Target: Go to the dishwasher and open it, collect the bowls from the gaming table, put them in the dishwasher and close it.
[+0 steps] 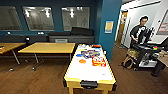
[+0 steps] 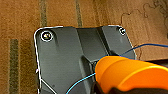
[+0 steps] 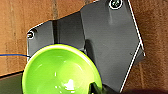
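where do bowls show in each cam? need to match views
Head: small orange disc, not a bowl, on the table beside the red-and-white print.
Left wrist: orange bowl in front of the dark plate.
Right wrist: green bowl in front of the plate.
Shared: wood floor.

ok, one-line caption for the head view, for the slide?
Head view: the yellow-sided gaming table ahead on wood floor, an orange disc and a red-and-white print on its white top, a person at right.
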`<state>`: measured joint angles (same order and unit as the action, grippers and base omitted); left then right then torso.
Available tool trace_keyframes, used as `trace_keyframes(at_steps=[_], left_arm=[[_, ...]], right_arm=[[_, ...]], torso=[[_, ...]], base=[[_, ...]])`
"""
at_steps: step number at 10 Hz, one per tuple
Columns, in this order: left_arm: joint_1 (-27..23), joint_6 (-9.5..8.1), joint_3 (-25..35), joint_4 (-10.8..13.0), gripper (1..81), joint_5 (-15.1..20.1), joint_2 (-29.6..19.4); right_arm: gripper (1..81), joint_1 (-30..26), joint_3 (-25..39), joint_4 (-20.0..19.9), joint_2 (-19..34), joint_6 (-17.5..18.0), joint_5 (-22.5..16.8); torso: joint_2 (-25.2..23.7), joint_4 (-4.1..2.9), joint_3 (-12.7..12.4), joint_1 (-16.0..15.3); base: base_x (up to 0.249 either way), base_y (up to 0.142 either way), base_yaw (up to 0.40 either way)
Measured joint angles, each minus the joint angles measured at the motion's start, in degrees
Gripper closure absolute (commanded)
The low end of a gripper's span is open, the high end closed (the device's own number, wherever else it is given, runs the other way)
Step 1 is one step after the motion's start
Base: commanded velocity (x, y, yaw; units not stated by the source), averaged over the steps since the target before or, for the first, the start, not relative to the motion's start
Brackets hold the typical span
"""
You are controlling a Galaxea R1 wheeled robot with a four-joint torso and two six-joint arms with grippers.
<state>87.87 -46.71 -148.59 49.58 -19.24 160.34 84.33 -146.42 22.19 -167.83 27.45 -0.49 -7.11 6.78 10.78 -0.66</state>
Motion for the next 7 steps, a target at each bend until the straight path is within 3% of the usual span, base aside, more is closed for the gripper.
trace_keyframes(at_steps=[7], left_arm=[[0.6, 0.0, -0.4, 0.0, 81.1, 0.3, 1.5]], right_arm=[[81.1, 0.4, -0.2, 0.4, -1.1, 0.0, 0.0]], torso=[[0.0, 0.0, 0.0, 0.0]], base=[[-0.147, 0.0, 0.0]])
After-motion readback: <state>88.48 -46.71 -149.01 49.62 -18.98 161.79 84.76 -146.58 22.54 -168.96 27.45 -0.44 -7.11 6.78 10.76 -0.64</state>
